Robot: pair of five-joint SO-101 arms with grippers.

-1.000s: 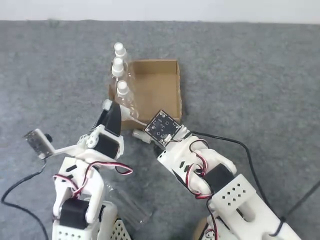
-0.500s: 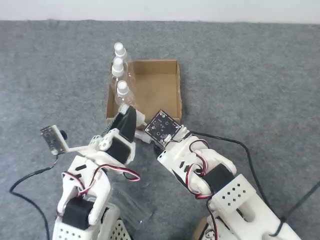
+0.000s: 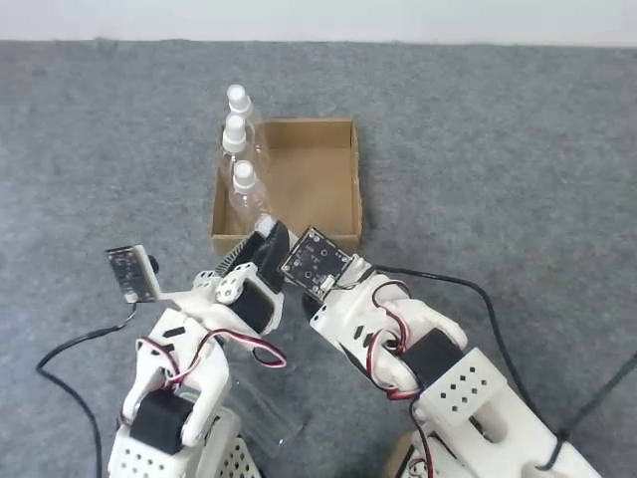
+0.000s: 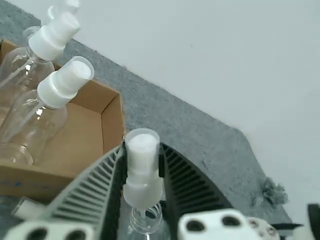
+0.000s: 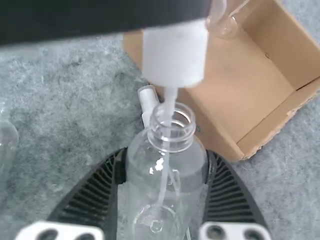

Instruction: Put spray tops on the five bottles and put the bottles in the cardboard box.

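My left gripper is shut on a white spray top, held upright. My right gripper is shut on a clear open bottle, also upright. The spray top hangs just above the bottle's neck, and its thin tube reaches down inside. In the high view the left gripper sits right beside the right arm's wrist board, at the near edge of the cardboard box. Three capped bottles stand along the box's left side.
A loose spray top lies on the grey carpet between the held bottle and the box. Another clear bottle lies on the carpet near the left arm's base. The right half of the box floor is bare.
My left arm has swung right with the spray top, bringing it over the bottle in my right gripper. The right arm has barely moved.
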